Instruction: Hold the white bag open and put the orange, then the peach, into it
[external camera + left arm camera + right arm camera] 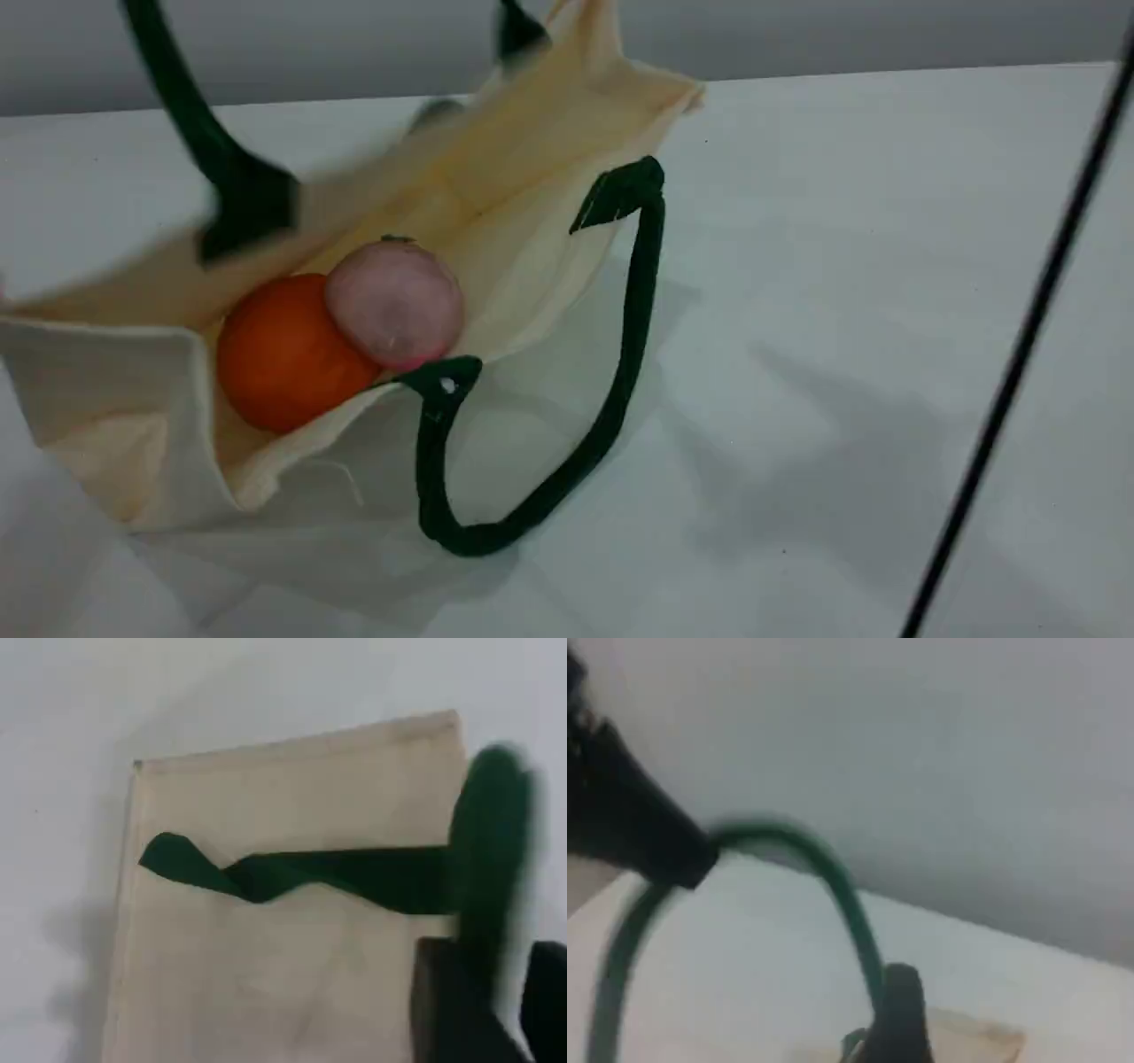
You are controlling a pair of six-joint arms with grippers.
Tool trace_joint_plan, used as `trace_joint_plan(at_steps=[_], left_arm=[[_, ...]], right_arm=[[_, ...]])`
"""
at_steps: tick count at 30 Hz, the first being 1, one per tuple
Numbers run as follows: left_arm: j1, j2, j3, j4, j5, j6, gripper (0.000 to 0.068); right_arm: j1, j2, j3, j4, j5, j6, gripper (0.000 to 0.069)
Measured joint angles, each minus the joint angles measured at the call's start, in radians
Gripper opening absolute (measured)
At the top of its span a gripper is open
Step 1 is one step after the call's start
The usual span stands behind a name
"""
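The white bag (532, 151) lies tilted on the table with its mouth open toward the camera. Inside it the orange (279, 354) rests against the peach (394, 301). One green handle (204, 133) is pulled up out of the top of the scene view, and neither gripper shows there. In the left wrist view this blurred strap (492, 833) runs down into my left gripper (483, 1010), which is shut on it above the bag's side (292, 974). In the right wrist view the strap (833, 877) arcs past my right gripper (899, 1028); two dark fingertips show.
The bag's second handle (620, 354) lies as a loop on the white table (842, 310) in front of the mouth. A thin black cable (1019, 354) crosses the right side at a slant. A dark blurred shape (629, 824) sits at the strap's top.
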Motion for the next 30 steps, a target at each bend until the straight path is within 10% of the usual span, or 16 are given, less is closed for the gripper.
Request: trace_joint_plan(at_steps=[6, 20, 30], left_arm=[[0.000, 0.043, 0.000, -0.026, -0.005, 0.030, 0.0355], [-0.002, 0.157, 0.001, -0.072, -0.029, 0.046, 0.0368], [-0.115, 0.257, 0.001, -0.071, -0.045, 0.138, 0.0368]], right_arm=[[0.000, -0.143, 0.079, -0.001, -0.099, 0.001, 0.0568], [0.001, -0.217, 0.114, -0.003, -0.173, 0.000, 0.0523], [0.001, -0.215, 0.114, -0.008, -0.084, 0.001, 0.0523]])
